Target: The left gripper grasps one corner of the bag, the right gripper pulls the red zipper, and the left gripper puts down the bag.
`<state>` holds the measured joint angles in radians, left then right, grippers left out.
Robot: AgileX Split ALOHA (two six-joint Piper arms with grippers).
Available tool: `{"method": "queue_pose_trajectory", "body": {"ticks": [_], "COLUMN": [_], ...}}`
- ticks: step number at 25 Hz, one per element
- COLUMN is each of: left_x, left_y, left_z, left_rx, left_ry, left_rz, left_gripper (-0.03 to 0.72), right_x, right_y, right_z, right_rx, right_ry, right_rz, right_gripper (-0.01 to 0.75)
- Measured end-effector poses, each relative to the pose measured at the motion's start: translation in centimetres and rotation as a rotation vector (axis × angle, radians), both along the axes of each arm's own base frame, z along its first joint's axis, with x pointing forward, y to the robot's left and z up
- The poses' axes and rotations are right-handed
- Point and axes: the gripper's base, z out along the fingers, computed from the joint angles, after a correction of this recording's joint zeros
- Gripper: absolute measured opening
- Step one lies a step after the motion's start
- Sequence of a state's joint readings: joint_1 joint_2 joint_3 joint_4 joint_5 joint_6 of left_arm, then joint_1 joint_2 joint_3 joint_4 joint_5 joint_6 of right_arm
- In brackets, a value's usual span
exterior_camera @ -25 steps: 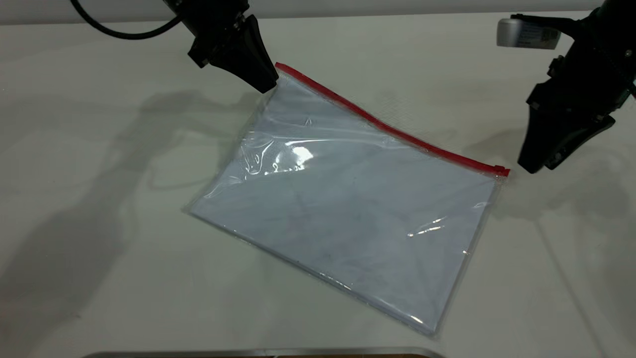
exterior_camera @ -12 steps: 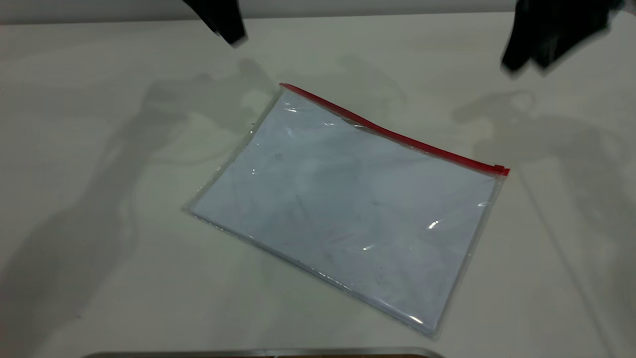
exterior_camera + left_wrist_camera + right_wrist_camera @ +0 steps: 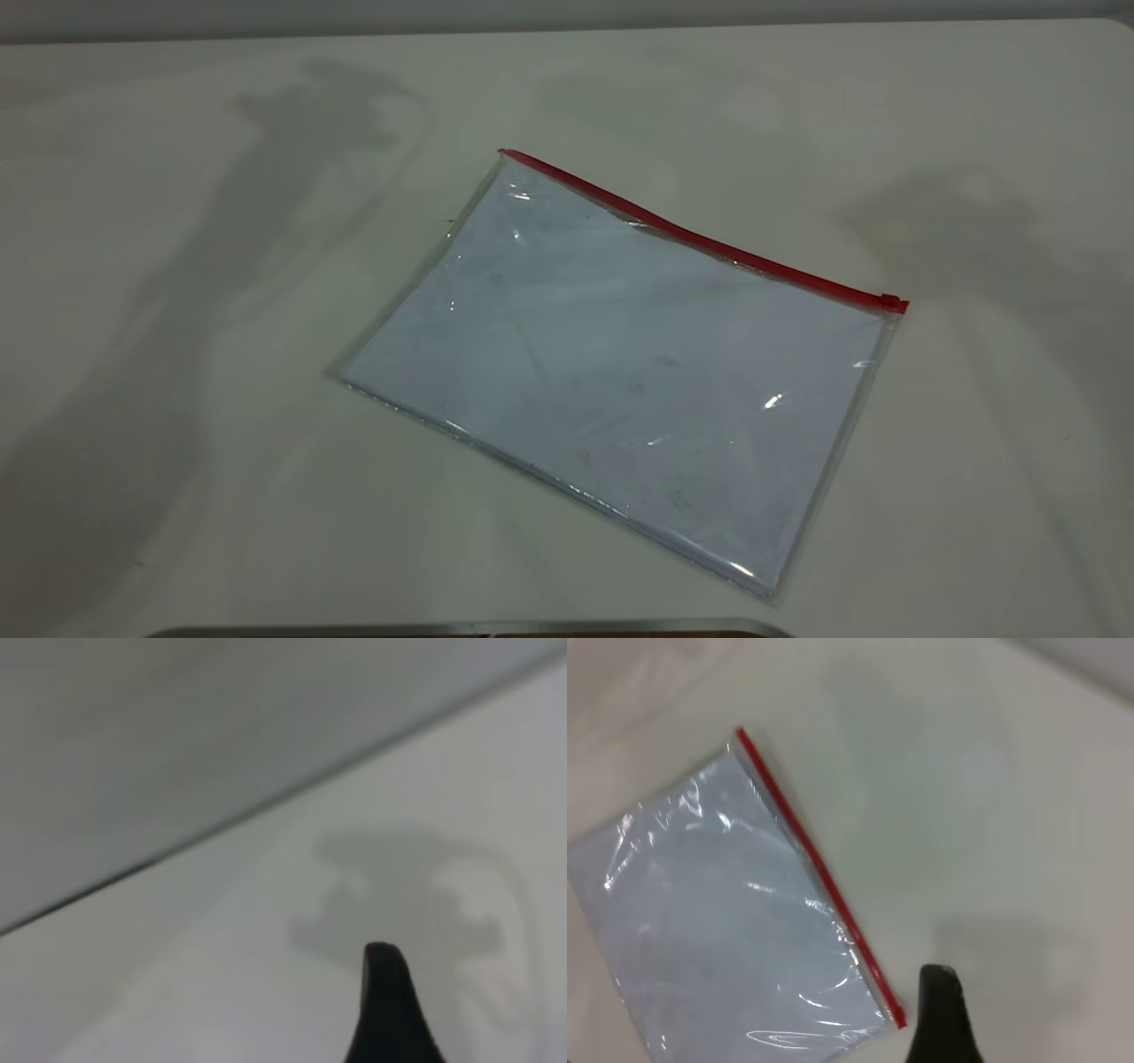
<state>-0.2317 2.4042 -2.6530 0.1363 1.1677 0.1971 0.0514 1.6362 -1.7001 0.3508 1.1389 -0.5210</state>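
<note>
The bag (image 3: 620, 372) lies flat on the white table, clear and glossy with a pale bluish inside. The red zipper (image 3: 700, 235) runs along its far long edge, with the slider tab (image 3: 890, 303) at the right end. The corner of the bag (image 3: 507, 158) at the left end rests on the table. Neither gripper shows in the exterior view. The left gripper (image 3: 390, 1010) is up over bare table near the back edge, with no bag in its view. The right gripper (image 3: 941, 1014) hangs high, just beside the zipper's slider end (image 3: 897, 1019), apart from the bag (image 3: 718, 921).
A metal rim (image 3: 469, 627) runs along the table's front edge. The table's back edge (image 3: 567, 27) meets a grey wall (image 3: 177, 744). Arm shadows fall on the table left and right of the bag.
The left gripper let go of the bag's corner, which dropped flat. Both grippers rose and left the exterior view. The slider end has not moved.
</note>
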Motion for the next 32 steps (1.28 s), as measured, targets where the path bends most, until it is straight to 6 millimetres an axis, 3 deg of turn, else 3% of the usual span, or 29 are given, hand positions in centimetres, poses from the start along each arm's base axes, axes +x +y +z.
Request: {"method": "queue_pose_trajectory", "body": {"ticks": [5,8,12,16,19,23,32], "left_x": [-4.3,-7.8,-13.6,-20.1,-24.9,-30.8,-39.9], "left_y": [1.4,2.3,3.7,5.2,6.3,7.4,9.4], "left_z": [7.4,10.3,13.6,15.4,15.6,13.9,6.3], "left_rx": [-0.002,-0.015,-0.027,-0.082,-0.118,-0.151,-0.141], "left_ry": [-0.098,-0.104,-0.114,-0.123,-0.126,-0.095,0.002], "left_rz": [0.045,0.063,0.077,0.143,0.186,0.194,0.195], "left_gripper": [0.559,0.559,0.559,0.559,0.559,0.559,0.559], "right_x": [-6.6,-9.9,-14.2,-18.8,-22.2,-26.6,-33.1], "right_y": [-0.3,-0.5,-0.7,-0.9,-1.1,-1.3,-1.6], "right_z": [5.8,7.9,8.5,7.5,5.7,2.3,-6.5], "right_rx": [0.028,0.054,0.071,0.074,0.074,0.073,0.080], "right_ry": [-0.086,-0.150,-0.191,-0.206,-0.205,-0.201,-0.194], "right_rz": [-0.022,-0.048,-0.063,-0.066,-0.066,-0.067,-0.064], "right_gripper": [0.581,0.580,0.580,0.580,0.580,0.580,0.580]}}
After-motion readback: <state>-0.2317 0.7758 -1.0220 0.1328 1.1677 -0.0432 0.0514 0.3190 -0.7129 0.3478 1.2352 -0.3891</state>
